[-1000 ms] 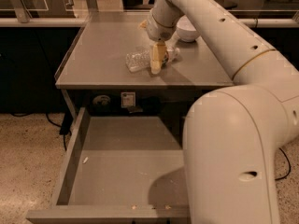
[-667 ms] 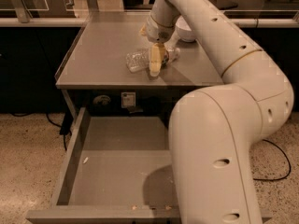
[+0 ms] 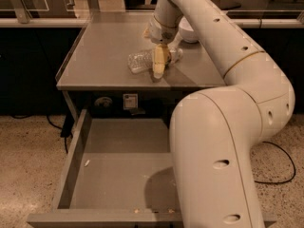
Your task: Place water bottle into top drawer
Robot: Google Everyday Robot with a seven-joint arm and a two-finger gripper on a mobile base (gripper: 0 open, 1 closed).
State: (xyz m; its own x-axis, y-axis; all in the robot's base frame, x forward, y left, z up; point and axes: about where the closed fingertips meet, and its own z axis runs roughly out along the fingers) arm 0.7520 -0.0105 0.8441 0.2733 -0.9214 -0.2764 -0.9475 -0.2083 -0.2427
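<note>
Water bottle (image 3: 141,61) lies unmoved on its side near the front edge of the desk (image 3: 99,51); my tool (image 3: 160,61) rests over it, grip I cannot tell. Top drawer (image 3: 71,167) stands open below, its left half unobstructed.

From where I stand, the thick cream-white arm (image 3: 223,165) fills the lower right of the frame, its bulky near segment coming up from the bottom edge. It bends at an elbow (image 3: 266,84) by the right edge and slants up-left to the wrist (image 3: 164,25) at top centre. Below the wrist, the pale yellow gripper (image 3: 159,64) points down, upper middle.
</note>
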